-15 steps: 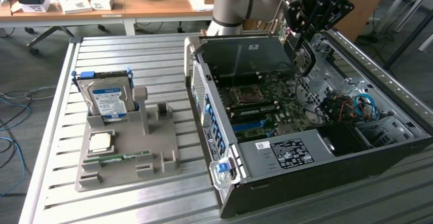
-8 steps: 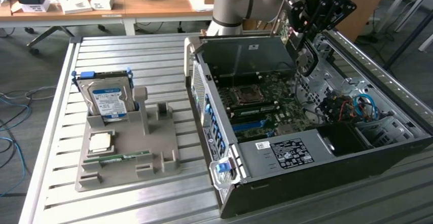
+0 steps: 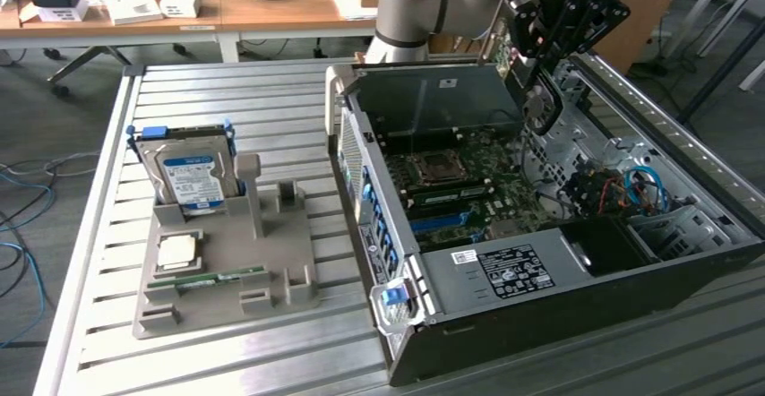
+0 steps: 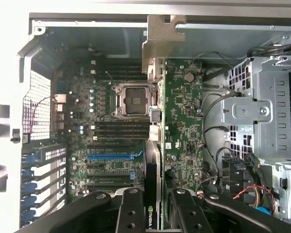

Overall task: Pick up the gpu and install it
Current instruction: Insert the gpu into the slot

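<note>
We are looking at the gpu (image 4: 153, 165) edge-on in the wrist view: a thin dark card running away from the camera, its silver bracket (image 4: 160, 39) at the far end. The gripper (image 4: 155, 213) is gripping it, jaws closed partway, with one black finger (image 4: 130, 213) pressing on each flat face. In the exterior view the gripper (image 3: 535, 66) is hanging from the arm (image 3: 418, 2) over the back of the open case (image 3: 562, 315), and the gpu (image 3: 540, 100) is pointing down into it. Below the card the green motherboard (image 4: 106, 145) is lying flat, with the bare socket (image 4: 131, 99) just to one side of the card's line. We cannot tell whether the card is touching the board. A metal drive cage (image 4: 262, 111) is sitting on the other side, and red and blue cables (image 3: 628, 190) are curling near it. The case is resting on a slatted metal table (image 3: 239, 91). Toward the exterior view's left, well apart from the case, a grey holder (image 3: 275, 262) is carrying an upright hard drive (image 3: 192, 176), a square chip (image 3: 177, 251) and a green memory stick (image 3: 221, 278).
</note>
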You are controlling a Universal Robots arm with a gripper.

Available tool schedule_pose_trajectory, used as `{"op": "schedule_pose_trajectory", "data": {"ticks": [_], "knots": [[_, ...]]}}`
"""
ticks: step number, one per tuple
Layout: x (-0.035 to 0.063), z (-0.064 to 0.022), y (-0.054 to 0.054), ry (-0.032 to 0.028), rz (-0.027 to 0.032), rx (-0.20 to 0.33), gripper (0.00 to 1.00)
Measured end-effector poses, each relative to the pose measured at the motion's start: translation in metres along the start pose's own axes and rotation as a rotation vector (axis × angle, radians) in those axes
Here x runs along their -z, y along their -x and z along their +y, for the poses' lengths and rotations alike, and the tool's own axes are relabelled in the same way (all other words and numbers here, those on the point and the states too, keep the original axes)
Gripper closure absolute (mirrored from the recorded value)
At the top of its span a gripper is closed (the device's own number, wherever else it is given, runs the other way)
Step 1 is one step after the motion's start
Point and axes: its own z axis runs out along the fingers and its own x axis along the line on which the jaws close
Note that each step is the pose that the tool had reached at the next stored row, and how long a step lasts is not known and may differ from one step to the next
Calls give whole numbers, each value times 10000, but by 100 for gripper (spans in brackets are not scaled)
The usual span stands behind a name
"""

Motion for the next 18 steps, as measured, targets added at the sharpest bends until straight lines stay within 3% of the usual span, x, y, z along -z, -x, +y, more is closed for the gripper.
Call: {"op": "schedule_pose_trajectory", "data": {"ticks": [7, 18], "knots": [[-2, 0, 0, 3, 28, 228, 74], [-11, -1, 0, 32, 234, 1878, 74]]}}
